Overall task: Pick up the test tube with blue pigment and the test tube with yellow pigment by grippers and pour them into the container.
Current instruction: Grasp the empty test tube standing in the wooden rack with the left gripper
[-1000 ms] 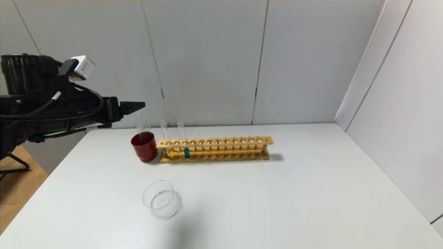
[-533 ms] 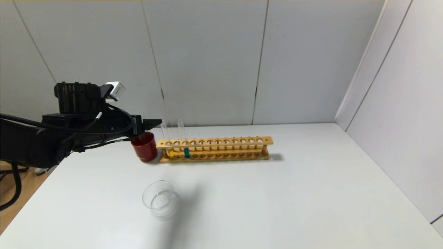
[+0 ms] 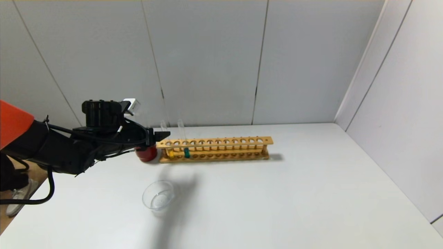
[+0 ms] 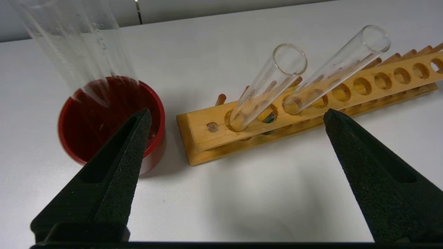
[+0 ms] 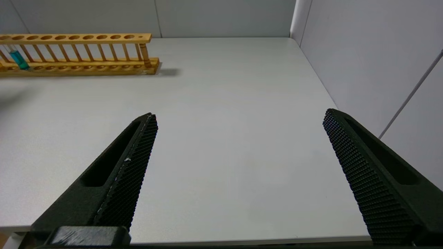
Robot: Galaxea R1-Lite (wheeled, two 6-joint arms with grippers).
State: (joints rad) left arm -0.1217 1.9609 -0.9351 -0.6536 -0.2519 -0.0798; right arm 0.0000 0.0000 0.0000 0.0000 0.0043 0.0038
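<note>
The test tube with yellow pigment (image 3: 169,142) stands in the end hole of a wooden rack (image 3: 221,148), nearest the red cup. The test tube with blue pigment (image 3: 184,140) stands two holes along. In the left wrist view both tubes lean in the rack, yellow (image 4: 270,83) and blue (image 4: 341,64). My left gripper (image 3: 163,135) is open and empty, its tips just short of the yellow tube's upper part; in its own view (image 4: 237,114) the jaws stand wide apart. The container (image 3: 158,199) sits nearer on the table. My right gripper (image 5: 238,117) is open and empty over the table's near right.
A dark red cup (image 3: 146,154) holding colourless tubes (image 4: 79,45) stands against the rack's left end, partly behind my left gripper. The rack (image 5: 79,52) and the blue liquid (image 5: 19,59) show far off in the right wrist view. Grey walls close the back and right.
My left arm has come down and moved right, from high at the far left to the rack's left end beside the yellow tube. Tubes, cup and container have not moved.
</note>
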